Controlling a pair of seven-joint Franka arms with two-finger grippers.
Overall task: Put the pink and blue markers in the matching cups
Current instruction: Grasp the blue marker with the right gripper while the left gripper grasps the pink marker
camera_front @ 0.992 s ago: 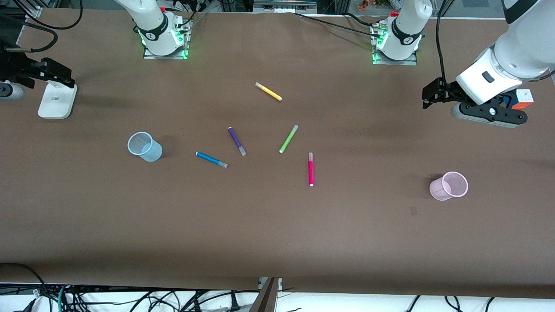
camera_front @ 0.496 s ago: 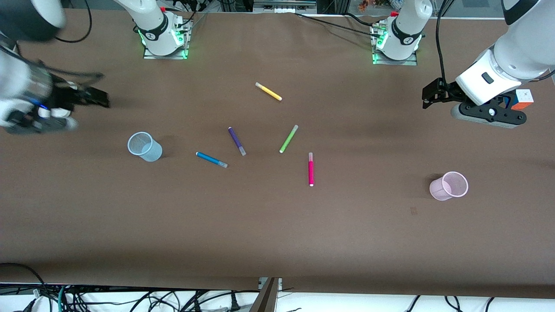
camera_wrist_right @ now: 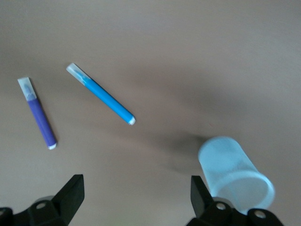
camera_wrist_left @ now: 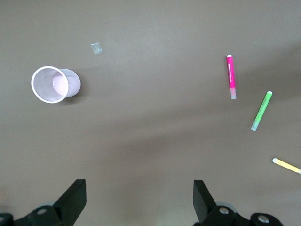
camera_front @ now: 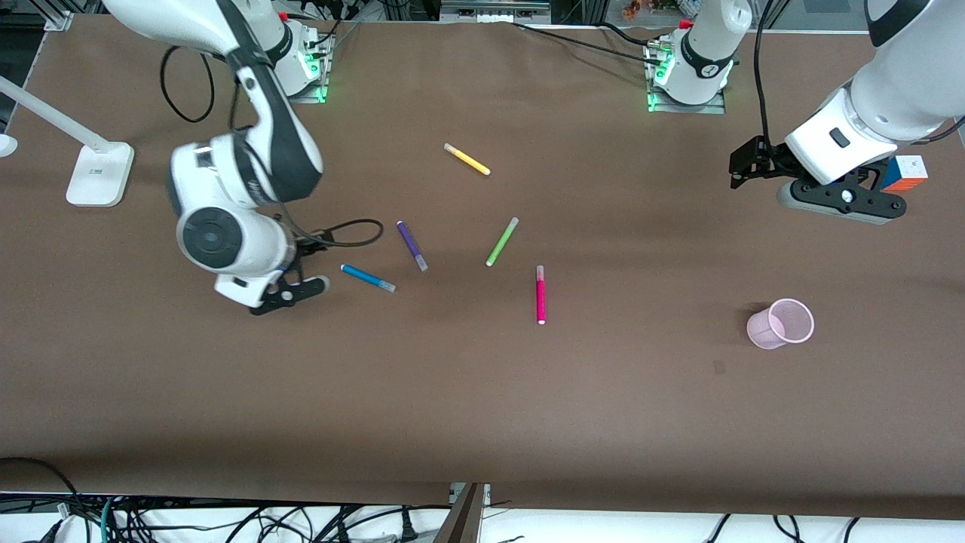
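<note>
Brown paper covers the table; the bright blue marker with a greyish clear cap lies on it just beside the right gripper, whose fingers stand apart above the pale blue ribbed plastic cup; the magenta-pink marker with a white end lies flat near the middle, well apart from the upright pale pink ribbed plastic cup toward the left arm's end; the left gripper waits with fingers apart over the bare table.
</note>
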